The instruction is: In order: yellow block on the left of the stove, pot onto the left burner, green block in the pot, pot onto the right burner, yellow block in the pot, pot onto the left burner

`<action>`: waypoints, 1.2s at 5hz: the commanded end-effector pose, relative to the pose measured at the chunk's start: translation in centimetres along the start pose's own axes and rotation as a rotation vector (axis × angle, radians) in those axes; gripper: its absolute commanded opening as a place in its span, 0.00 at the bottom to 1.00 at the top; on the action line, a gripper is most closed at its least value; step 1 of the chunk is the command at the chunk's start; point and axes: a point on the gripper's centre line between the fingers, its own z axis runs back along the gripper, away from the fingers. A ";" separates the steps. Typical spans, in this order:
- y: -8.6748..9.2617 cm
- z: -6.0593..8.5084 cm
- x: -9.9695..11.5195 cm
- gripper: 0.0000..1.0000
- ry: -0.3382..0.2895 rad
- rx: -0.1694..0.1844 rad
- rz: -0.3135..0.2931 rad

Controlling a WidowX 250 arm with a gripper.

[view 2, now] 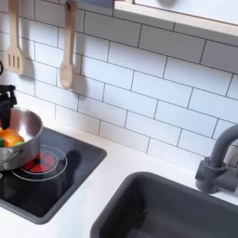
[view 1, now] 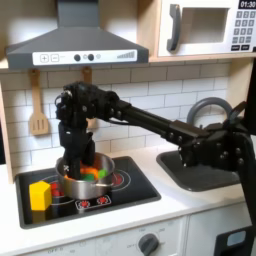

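The steel pot (view 1: 84, 183) stands on the black stove (view 1: 140, 190), around the middle of the cooktop. A green block (view 1: 98, 172) lies inside it beside an orange piece (view 1: 88, 173). The yellow block (view 1: 40, 194) stands on the stove's left part in the first exterior view, apart from the pot. My gripper (view 1: 72, 160) points down into the pot, just left of its middle; its fingers are too dark to tell apart. In the second exterior view the pot (view 2: 19, 135) sits at the left edge, with the gripper (view 2: 6, 107) above it. A red ringed burner (view 2: 42, 164) shows partly under the pot's near side.
Wooden utensils (view 2: 65, 56) hang on the tiled wall behind the stove. A dark sink (view 2: 177, 209) with a grey tap (view 2: 216, 163) lies to the right. My arm (view 1: 150, 120) reaches across from the sink side. White counter (view 2: 102, 181) separates stove and sink.
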 end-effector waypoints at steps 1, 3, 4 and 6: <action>-0.9 -1.5 -1.0 1.00 0.022 0.019 -0.031; -1.8 -1.8 -2.4 1.00 0.036 0.008 -0.046; -2.8 -2.2 -3.7 1.00 0.057 0.006 -0.071; -3.7 -2.2 -4.9 1.00 0.069 -0.010 -0.084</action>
